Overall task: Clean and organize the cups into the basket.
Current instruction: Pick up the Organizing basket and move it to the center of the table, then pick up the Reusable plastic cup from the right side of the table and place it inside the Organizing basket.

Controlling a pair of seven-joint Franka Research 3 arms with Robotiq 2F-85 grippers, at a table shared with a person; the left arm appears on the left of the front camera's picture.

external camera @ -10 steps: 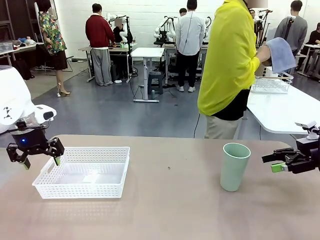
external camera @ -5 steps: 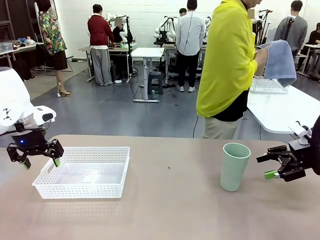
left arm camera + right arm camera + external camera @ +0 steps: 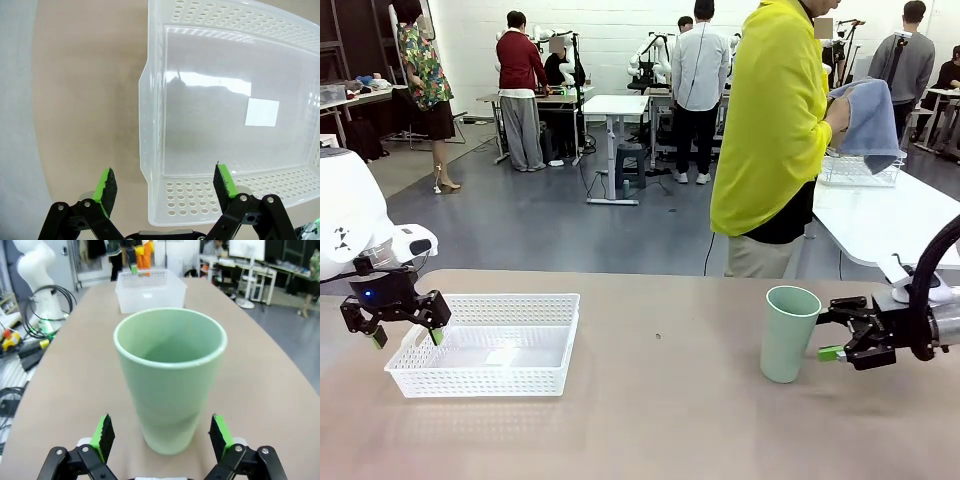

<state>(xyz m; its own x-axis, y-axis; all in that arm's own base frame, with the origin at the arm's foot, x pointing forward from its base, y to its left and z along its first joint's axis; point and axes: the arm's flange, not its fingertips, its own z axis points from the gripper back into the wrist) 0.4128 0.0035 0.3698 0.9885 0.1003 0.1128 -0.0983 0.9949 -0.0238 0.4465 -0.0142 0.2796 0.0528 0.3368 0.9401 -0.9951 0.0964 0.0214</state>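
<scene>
mint green and plain, the tall tapered tumbler [image 3: 790, 333] stands upright on the brown table [image 3: 660, 430], well apart from the shallow white perforated plastic basket [image 3: 485, 382] on our left side. our right gripper [image 3: 833, 334] is turned sideways at the level of the tumbler wall, just beside it, with jaws released wide and grasping nothing. we judge this pose lets the fingers pass around the body without tipping it. our left gripper [image 3: 407, 336] hangs above the left end of the basket, jaws released too and empty, perhaps to steady it. behind the table a person in a yellow top holds a grey-blue cloth [image 3: 870, 115], probably for the cleaning part.
</scene>
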